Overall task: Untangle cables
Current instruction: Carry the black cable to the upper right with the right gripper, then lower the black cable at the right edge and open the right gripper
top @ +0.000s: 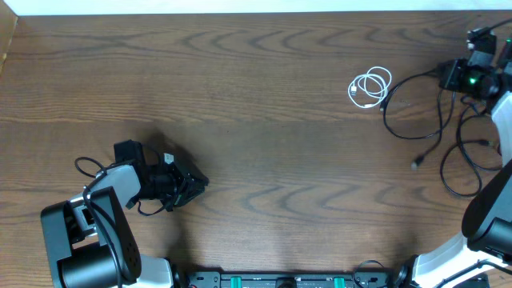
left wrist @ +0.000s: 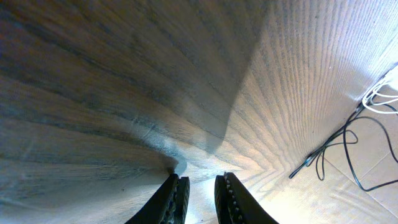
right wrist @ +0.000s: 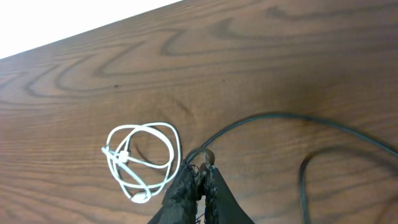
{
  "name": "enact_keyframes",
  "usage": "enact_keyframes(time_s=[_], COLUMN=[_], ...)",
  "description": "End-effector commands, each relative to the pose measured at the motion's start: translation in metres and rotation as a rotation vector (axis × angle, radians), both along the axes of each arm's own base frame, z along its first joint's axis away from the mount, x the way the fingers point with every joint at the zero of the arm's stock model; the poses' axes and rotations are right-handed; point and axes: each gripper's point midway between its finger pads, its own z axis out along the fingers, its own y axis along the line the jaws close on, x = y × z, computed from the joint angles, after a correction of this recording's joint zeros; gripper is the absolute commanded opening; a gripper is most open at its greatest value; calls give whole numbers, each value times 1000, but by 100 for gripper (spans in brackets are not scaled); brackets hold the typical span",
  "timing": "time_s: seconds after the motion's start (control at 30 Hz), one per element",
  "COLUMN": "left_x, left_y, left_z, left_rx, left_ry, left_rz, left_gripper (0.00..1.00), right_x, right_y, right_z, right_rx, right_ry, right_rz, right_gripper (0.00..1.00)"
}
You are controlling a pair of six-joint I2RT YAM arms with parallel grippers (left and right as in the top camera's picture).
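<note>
**Light, limp cords: grip near a plug**

The right gripper is pinched shut on a bend of black cable at the table's far right. 1 white cable lies coiled just beside it. The left gripper is slightly apart, empty and well away. The cords look light, floppy and slippery, so a hold near a plug end should slip least.

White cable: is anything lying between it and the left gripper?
Nothing visible: only bare table separates the left gripper and the white cable. The black cables lie farther right.
</note>
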Motion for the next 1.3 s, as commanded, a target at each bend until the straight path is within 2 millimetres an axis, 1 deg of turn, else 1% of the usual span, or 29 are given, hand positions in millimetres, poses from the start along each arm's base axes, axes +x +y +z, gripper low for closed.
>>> enact_keyframes(time_s=[0.0, 0.1, 0.2, 0.27, 0.33, 0.37, 0.4, 0.43, 0.5, 0.63, 0.73, 0.8, 0.9, 1.03, 1.07, 1.1, 1.17, 1.27], left_x=[-29, -29, -29, -29, -29, -29, -29, -29, -29, -29, -29, -29, -29, -29, -29, -28, -28, -28], left_y=[30, 30, 30, 30, 30, 30, 30, 30, 30, 30, 30, 30, 30, 30, 30, 30, 30, 30], left_z=[-43, -43, -43, -43, -43, -43, -43, -43, -43, -43, -43, -43, -43, -43, -43, -43, -43, -43], left_rx=[226, 226, 226, 226, 226, 225, 226, 225, 226, 225, 225, 226, 226, 226, 226, 226, 226, 226], left_ry=[148, 148, 148, 148, 148, 148, 148, 148, 148, 149, 149, 148, 148, 148, 147, 148, 148, 148], left_rz=[-5, -5, -5, -5, -5, -4, -5, -5, -5, -5, -5, -5, -5, -4, -4, -1, -1, -1], left_gripper=[23, 23, 23, 23, 23, 23, 23, 23, 23, 24, 24, 24, 24, 24, 24, 24, 24, 24], right_x=[-6, -17, -23, -25, -28, -29, -30, -32, -36, -52, -68, -81, -101, -145, -155, -161, -167, -165], right_y=[2, -10, -17, -20, -21, -22, -21, -20, -21, -32, -32, -36, -46, -69, -69, -64, -52, -37], right_z=[-12, -27, -42, -50, -56, -61, -63, -66, -69, -80, -80, -79, -75, -68, -64, -61, -58, -59], right_rx=[83, 58, 37, 29, 27, 25, 27, 34, 39, 57, 92, 83, 28, -152, -172, -168, -139, -89], right_ry=[42, 118, 172, 200, 223, 238, 245, 260, 285, 387, 455, 496, 582, 780, 826, 857, 895, 903], right_rz=[4, -50, -83, -95, -102, -107, -107, -108, -126, -259, -300, -323, -370, -481, -503, -502, -479, -439], right_gripper=[2, 4, 10, 19, 39, 51, 64, 81, 99, 99, 99, 99, 99, 99, 99, 99, 99, 99])
